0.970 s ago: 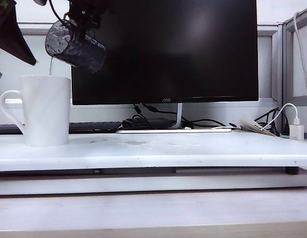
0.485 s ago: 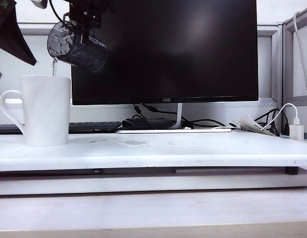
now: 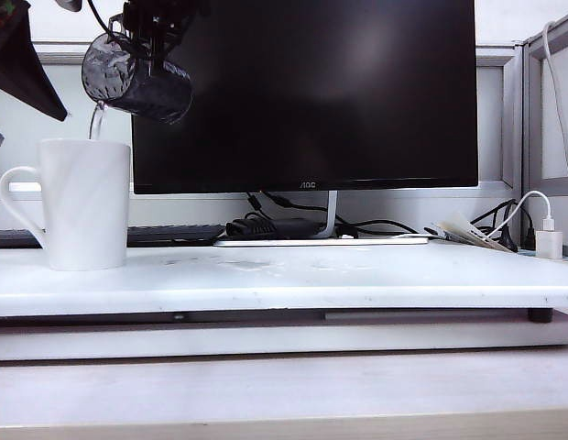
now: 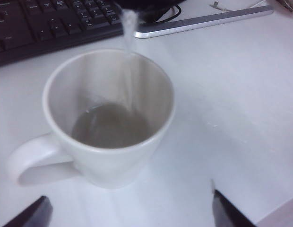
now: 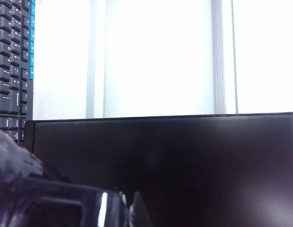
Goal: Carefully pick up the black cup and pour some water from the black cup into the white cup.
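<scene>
Upper left, the right end effector (image 3: 154, 23), clamped on the black cup (image 3: 137, 78), pours water (image 3: 96, 121) into the white cup (image 3: 85, 203). The left end effector (image 4: 130, 210) gapes empty beside it. Tip further and the stream could overshoot the rim.

A dark monitor (image 3: 307, 92) stands behind a black keyboard (image 4: 47, 26) on the white table (image 3: 357, 275).

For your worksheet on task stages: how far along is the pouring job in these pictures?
Done: the right gripper has the black cup lifted and tipped above the white cup. In hand: a thin stream of water falls into the white cup, where some has pooled. The left gripper hovers open beside it. Left: stop pouring, set the black cup down.
</scene>
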Robot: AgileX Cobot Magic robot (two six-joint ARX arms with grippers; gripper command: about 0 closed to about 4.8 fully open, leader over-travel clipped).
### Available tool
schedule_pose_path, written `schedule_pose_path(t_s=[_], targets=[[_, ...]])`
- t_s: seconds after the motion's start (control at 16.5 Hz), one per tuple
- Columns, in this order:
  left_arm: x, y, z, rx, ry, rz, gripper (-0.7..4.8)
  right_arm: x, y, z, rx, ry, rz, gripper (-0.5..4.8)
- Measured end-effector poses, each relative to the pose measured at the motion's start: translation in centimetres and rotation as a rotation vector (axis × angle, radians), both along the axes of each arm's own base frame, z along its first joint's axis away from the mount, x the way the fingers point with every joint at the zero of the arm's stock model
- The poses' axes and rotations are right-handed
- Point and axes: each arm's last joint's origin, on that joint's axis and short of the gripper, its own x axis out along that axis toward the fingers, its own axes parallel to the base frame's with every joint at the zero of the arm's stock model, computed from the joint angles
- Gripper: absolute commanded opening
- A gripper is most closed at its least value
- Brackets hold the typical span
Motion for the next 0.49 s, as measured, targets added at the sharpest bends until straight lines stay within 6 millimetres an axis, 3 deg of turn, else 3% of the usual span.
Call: schedule_pose_path(t_s=[0.49], targets=[[0.02, 0.04, -0.01, 0.008, -0.001, 0.013, 4.79, 0.01, 0.02, 0.17, -0.021, -0.038, 0.004, -0.06]])
